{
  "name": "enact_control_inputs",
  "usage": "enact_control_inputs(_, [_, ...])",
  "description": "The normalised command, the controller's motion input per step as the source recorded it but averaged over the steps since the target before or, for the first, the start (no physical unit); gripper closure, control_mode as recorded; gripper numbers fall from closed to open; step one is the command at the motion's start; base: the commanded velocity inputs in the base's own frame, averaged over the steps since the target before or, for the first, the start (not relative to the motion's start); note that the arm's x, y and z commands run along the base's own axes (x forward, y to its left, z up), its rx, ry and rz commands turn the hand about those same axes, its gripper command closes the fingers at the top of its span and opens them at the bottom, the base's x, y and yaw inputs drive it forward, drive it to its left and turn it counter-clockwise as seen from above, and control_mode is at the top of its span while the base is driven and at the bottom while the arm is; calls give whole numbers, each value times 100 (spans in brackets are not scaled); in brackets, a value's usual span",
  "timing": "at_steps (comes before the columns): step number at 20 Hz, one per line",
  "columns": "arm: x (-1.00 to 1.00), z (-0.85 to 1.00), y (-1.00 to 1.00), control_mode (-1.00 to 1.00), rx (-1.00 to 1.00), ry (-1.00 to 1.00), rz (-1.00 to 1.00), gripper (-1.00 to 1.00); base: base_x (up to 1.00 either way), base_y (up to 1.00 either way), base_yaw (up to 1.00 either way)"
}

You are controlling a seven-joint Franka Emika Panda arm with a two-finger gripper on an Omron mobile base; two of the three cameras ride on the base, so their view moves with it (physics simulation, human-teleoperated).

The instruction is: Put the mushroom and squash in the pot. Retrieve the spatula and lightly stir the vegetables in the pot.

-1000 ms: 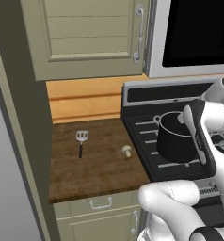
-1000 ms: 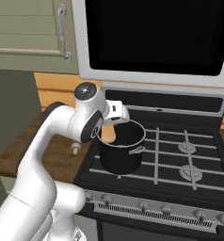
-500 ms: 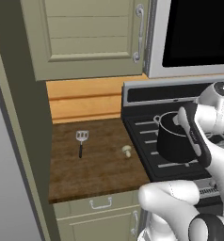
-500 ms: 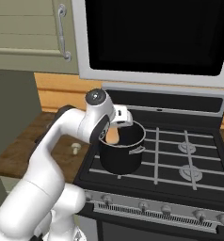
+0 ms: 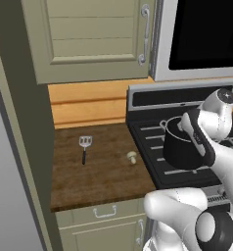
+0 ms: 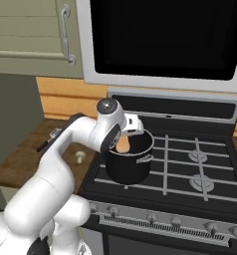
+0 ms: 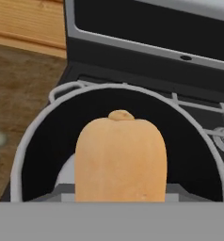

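My gripper (image 6: 124,141) is shut on the squash (image 6: 123,145), a stubby orange-tan piece held at the mouth of the black pot (image 6: 128,167). In the hand view the squash (image 7: 121,157) hangs close in front of the camera, inside the ring of the pot's metal rim (image 7: 34,136), and hides most of the fingers. The pot (image 5: 182,147) stands on the stove's front left burner, partly behind my arm. The pale mushroom (image 5: 132,157) lies on the wooden counter near the stove's edge, and is also seen as the mushroom (image 6: 80,156). The spatula (image 5: 84,147) lies further left on the counter.
A black stove (image 6: 190,169) with several grates spreads to the right of the pot. The wooden counter (image 5: 99,181) ends at a tall cabinet side on the left. Upper cabinets (image 5: 94,39) and a microwave (image 6: 165,40) hang overhead.
My arm has swung to the right and carried the squash further in over the pot's mouth. The mushroom, spatula and pot have stayed where they were.
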Motion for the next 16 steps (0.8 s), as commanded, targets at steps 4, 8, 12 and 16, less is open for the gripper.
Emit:
enact_control_inputs(4, [18,-21,-4,-100,0,0,0,100,0,0,0])
enact_control_inputs(8, [30,-28,0,-100,0,0,0,100,0,0,0])
enact_control_inputs(12, [41,-32,0,-100,0,0,0,100,0,0,0])
enact_control_inputs(16, [16,-20,0,-100,0,0,0,100,0,0,0])
